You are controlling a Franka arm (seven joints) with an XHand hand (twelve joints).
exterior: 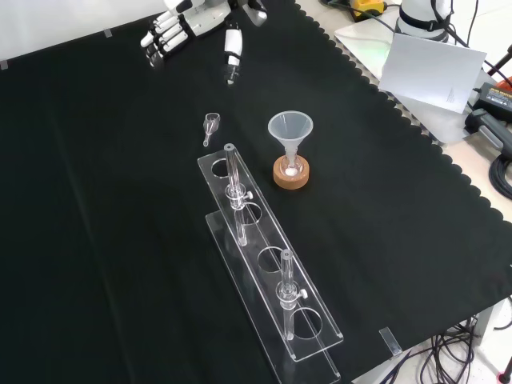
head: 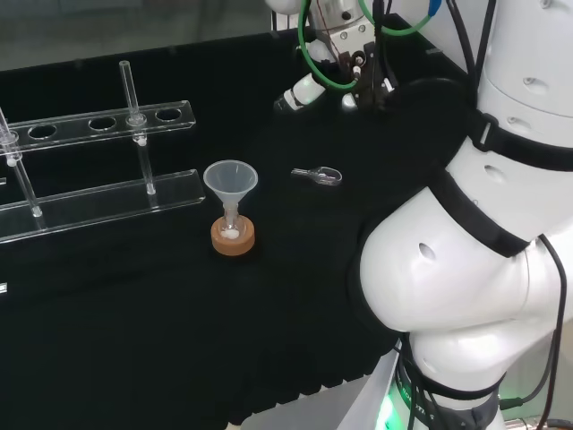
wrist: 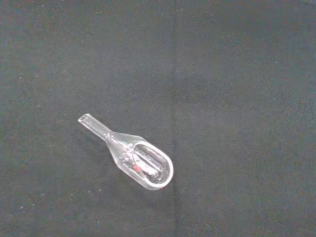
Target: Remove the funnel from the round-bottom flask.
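Note:
A clear funnel (head: 230,179) (exterior: 290,127) stands upright with its stem in the neck of a small round-bottom flask (head: 233,230) (exterior: 290,167). The flask rests on a cork ring (head: 234,239) (exterior: 290,174) near the middle of the black cloth. My hand (exterior: 192,24) (head: 304,91) hangs above the cloth at the top of the front view, well away from the funnel. Its fingers are straight and hold nothing.
A small clear glass scoop (head: 319,175) (exterior: 210,126) (wrist: 132,154) lies on the cloth between the hand and the funnel. A clear plastic tube rack (head: 98,166) (exterior: 268,272) with two glass tubes stands beside the flask. The arm's white links (head: 474,233) stand at the head view's right.

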